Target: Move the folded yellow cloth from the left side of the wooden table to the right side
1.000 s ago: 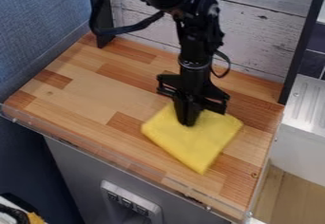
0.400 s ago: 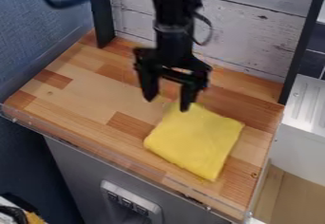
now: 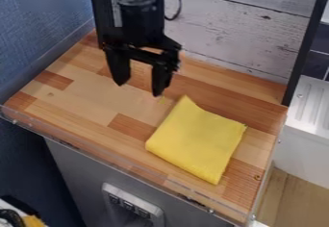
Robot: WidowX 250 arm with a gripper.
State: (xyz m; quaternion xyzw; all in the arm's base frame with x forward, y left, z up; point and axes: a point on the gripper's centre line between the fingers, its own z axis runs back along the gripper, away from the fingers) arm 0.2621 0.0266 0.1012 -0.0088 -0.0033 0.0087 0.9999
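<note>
Hanging unit: black two-finger gripper, suspended left of the view's centre over the wood-block counter top.
Arm entry: black jointed robot arm, from the top edge of the view, left of centre.
Arm orientation: last section near vertical, widening downward into the dark crossbar of the gripper.
Finger direction: both downward, with the finger at the view's right reaching lower in the view than the finger at the left.
Finger state: spread, with a wide gap between the tips; wood surface visible through the gap; nothing pinched.
Arm cable: thin black loop, bowed out at the view's right of the arm, in front of the whitewashed plank back panel.
Cloth: bright yellow folded fabric square, lying on the counter top, right of centre.
Cloth orientation: turned at an angle to the counter, one corner pointing up the view toward the gripper, one pointing down toward the front edge.
Gripper-to-cloth relation: apart; gripper up and to the left of the cloth in the view, right-hand finger nearest its upper corner.
Frame members: black upright post behind the gripper at the left; black slanted post at the right rear corner.
Left boundary: blue textured wall.
Right boundary: white ridged unit, beside the counter.
</note>
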